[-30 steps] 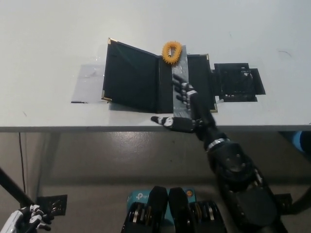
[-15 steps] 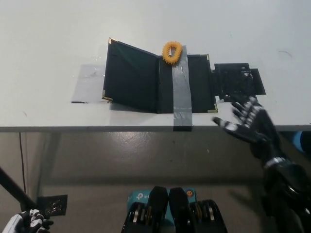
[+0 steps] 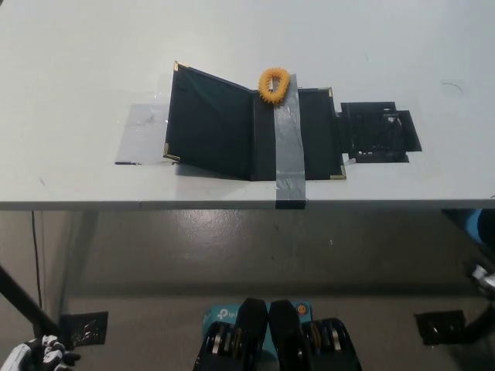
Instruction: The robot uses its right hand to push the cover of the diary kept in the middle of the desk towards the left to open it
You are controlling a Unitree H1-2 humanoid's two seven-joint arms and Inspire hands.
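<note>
The black diary (image 3: 317, 135) with gold corners lies open in the middle of the white desk (image 3: 85, 62). Its left cover (image 3: 209, 120) stands slightly raised and casts a shadow on the desk. A grey tape strip (image 3: 288, 151) runs down the diary's inside to the desk's front edge. An orange spiky ring (image 3: 274, 83) sits at the top of the spine. My black right hand is only partly seen at the right edge, below the desk. My white left hand (image 3: 37, 357) rests low at the bottom left corner, far below the desk, only partly seen.
A black flat panel (image 3: 379, 131) lies against the diary's right side. A patch of clear tape (image 3: 143, 131) is stuck to the desk left of the cover. The desk's front edge (image 3: 155, 205) runs across the middle of the view, with floor below.
My right hand has left the diary's inside, moved right past the desk's front edge and dropped mostly out of view. The diary stays open as before.
</note>
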